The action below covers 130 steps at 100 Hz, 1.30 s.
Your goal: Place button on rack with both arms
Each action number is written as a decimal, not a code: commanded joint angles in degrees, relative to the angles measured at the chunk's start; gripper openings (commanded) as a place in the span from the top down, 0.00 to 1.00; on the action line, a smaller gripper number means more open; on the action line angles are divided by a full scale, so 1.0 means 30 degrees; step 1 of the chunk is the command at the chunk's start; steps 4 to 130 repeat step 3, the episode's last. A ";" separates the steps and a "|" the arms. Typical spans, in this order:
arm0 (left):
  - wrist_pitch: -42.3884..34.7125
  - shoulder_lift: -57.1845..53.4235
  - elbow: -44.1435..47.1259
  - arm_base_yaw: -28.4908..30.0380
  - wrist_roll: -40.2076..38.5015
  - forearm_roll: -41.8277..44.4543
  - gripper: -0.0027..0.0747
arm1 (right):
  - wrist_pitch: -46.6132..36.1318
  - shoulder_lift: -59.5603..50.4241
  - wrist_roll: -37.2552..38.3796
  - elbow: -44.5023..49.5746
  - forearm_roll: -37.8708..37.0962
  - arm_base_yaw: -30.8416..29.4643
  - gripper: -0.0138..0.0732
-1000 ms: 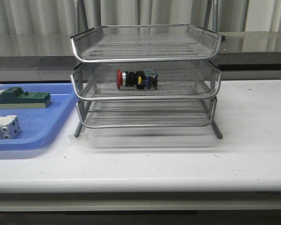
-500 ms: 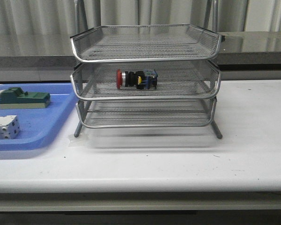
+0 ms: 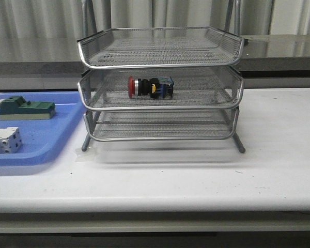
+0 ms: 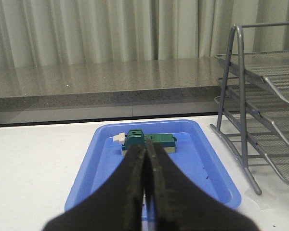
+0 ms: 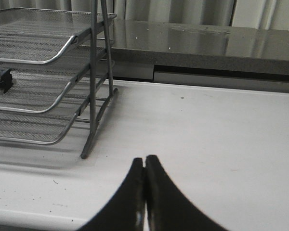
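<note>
Lying on its side, the button [image 3: 150,87] sits on the rack's [image 3: 160,106] middle tier. Left gripper [image 4: 145,159] and right gripper [image 5: 144,168] pinched together, empty (well apart from rack). Best kept clear; placement looks done.

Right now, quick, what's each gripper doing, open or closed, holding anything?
Left gripper: closed, fingers pressed together, holding nothing, facing the blue tray.
Right gripper: closed, fingers together, holding nothing, over the bare table.

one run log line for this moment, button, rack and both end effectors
button: lying on middle tier of rack | left end effector: shut, empty, facing blue tray | right end effector: shut, empty, above table
</note>
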 commanded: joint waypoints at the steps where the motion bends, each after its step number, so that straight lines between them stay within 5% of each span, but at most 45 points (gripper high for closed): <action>1: -0.1545 -0.0594 0.0622 -0.0107 -0.0210 -0.0184 0.99 | -0.1568 -0.0326 0.0039 0.0011 0.0040 -0.0014 0.91; 130: -0.1545 -0.0594 0.0622 -0.0107 -0.0210 -0.0184 0.99 | -0.1568 -0.0326 0.0039 0.0011 0.0040 -0.0014 0.91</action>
